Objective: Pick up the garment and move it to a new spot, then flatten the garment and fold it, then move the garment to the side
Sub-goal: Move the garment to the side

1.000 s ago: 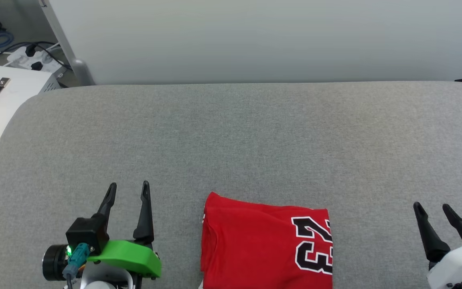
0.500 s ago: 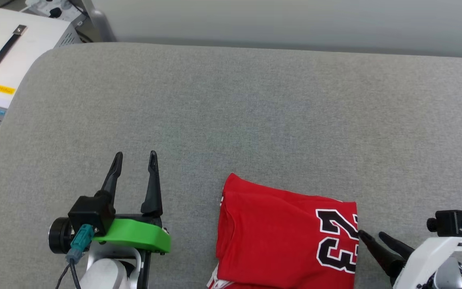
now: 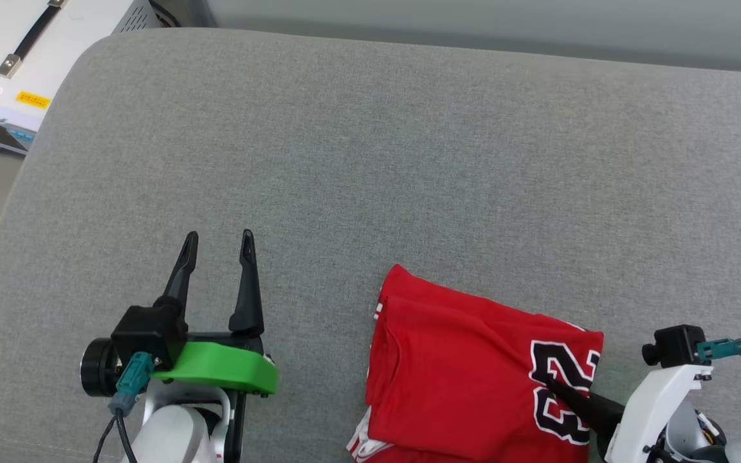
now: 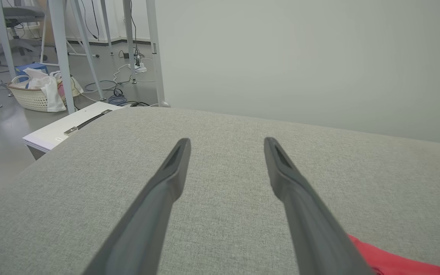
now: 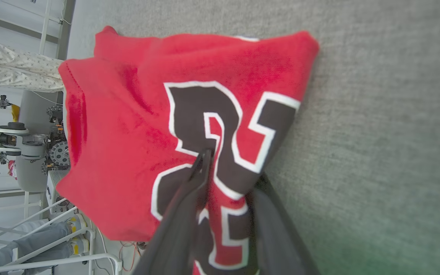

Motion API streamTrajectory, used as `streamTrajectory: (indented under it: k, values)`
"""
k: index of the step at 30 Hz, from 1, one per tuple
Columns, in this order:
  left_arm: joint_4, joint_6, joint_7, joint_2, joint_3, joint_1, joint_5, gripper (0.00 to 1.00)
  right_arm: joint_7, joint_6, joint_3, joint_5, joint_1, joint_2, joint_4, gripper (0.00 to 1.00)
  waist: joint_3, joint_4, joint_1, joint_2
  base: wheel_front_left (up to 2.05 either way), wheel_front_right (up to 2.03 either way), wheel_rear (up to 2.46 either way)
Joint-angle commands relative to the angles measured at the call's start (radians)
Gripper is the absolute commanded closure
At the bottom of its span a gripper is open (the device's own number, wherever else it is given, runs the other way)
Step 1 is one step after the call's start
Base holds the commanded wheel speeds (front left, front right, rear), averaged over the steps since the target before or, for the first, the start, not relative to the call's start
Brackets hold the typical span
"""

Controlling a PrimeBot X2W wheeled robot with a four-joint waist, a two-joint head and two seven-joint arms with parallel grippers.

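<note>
Since a second ago the right end effector [image 3: 554, 388] has swung in from well off to the right and now sits on the garment's [image 3: 460, 373] right edge; the head camera has also dipped and turned, so the wider shift of the picture is not the jersey moving. The garment lies folded into a compact red rectangle at the near edge of the bench [image 3: 370, 161], right of centre, black numerals [image 5: 193, 107] facing up. In the right wrist view one dark finger lies on top of the numerals while the other runs beneath the folded edge, so the fingers have narrowed to a pinch on the fabric layers, though how firm that pinch is cannot be judged from here. The left end effector [image 3: 219, 235] hovers over bare bench to the left of the garment, fingers spread wide, touching nothing. With the folding apparently done, this looks like the final step, carrying the garment aside. That calls for a secure hold on every layer, then a low, steady drag or lift sideways so the soft fold does not spill open.
</note>
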Motion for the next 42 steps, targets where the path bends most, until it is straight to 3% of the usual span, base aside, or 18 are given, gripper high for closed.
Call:
streamTrajectory:
  k: [1,12,19,26,33,42]
  values:
    - [0.001,-0.007,-0.006,-0.005,0.007,-0.007,0.014,0.00,0.012,-0.002,0.027,-0.005,0.000,0.011,0.025,1.00,-0.012,-0.008,0.0000,0.0000,0.00,0.00,0.00]
    - [-0.014,-0.005,-0.006,-0.002,0.018,0.021,0.030,0.00,0.026,-0.002,0.018,-0.118,-0.063,-0.077,-0.059,1.00,-0.056,-0.116,0.0000,0.0000,0.00,0.00,0.00]
    - [-0.023,-0.007,-0.006,-0.001,0.010,-0.006,0.046,0.00,0.078,-0.002,-0.033,-0.215,-0.097,-0.165,-0.091,1.00,-0.011,-0.257,0.0000,0.0000,0.00,0.00,0.00]
    - [-0.033,-0.020,0.015,0.019,-0.008,-0.078,0.075,0.00,0.085,-0.002,-0.059,-0.270,-0.193,-0.205,-0.083,1.00,0.077,-0.422,0.0000,0.0000,0.00,0.00,0.00]
    - [-0.051,-0.042,0.066,0.053,-0.033,-0.181,0.118,0.00,-0.011,-0.002,-0.072,-0.329,-0.361,-0.247,0.046,1.00,0.189,-0.522,0.0000,0.0000,0.00,0.00,0.00]
    - [-0.096,-0.068,0.129,0.079,-0.066,-0.321,0.171,0.00,-0.154,-0.002,-0.125,-0.344,-0.609,-0.320,0.326,1.00,0.339,-0.537,0.0000,0.0000,0.00,0.00,0.00]
